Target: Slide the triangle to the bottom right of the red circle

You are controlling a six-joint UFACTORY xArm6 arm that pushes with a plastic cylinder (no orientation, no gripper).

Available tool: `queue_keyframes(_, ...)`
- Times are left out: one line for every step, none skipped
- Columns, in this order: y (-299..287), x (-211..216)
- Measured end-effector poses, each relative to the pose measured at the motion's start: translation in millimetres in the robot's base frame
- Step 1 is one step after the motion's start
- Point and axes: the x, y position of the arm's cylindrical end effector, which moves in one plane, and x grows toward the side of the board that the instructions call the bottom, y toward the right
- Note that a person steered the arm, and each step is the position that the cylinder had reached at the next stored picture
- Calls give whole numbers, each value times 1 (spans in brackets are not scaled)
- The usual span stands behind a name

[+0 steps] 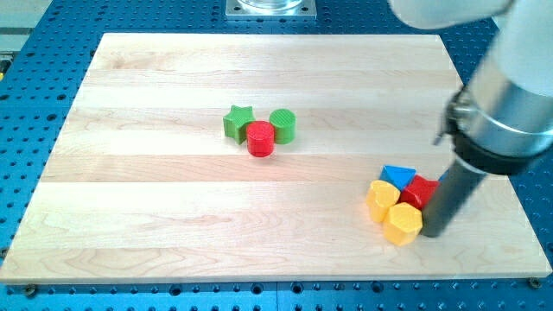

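Observation:
The blue triangle (398, 175) lies at the view's lower right, at the top of a tight cluster with a red block (421, 192) and two yellow blocks (381, 200) (403, 224). The red circle (260, 138) stands near the board's middle, touching a green star (238, 123) on its left and a green circle (282, 125) on its right. My tip (433, 233) rests on the board just right of the lower yellow block and below the red block, on the cluster's right side. The rod hides part of the red block.
The wooden board (173, 225) lies on a blue perforated table. The arm's grey body (510, 112) hangs over the board's right edge. A metal mount (270, 8) sits at the view's top.

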Motion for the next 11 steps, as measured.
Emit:
queue_keyframes(-37, -25)
queue_keyframes(-9, -34)
queue_keyframes(17, -41)
queue_keyframes(1, -64)
queue_keyframes(-110, -68)
queue_keyframes(-117, -71)
queue_keyframes(-57, -86)
queue_keyframes(-79, -123)
queue_keyframes(-153, -122)
queue_keyframes(-109, -122)
queue_keyframes(-84, -135)
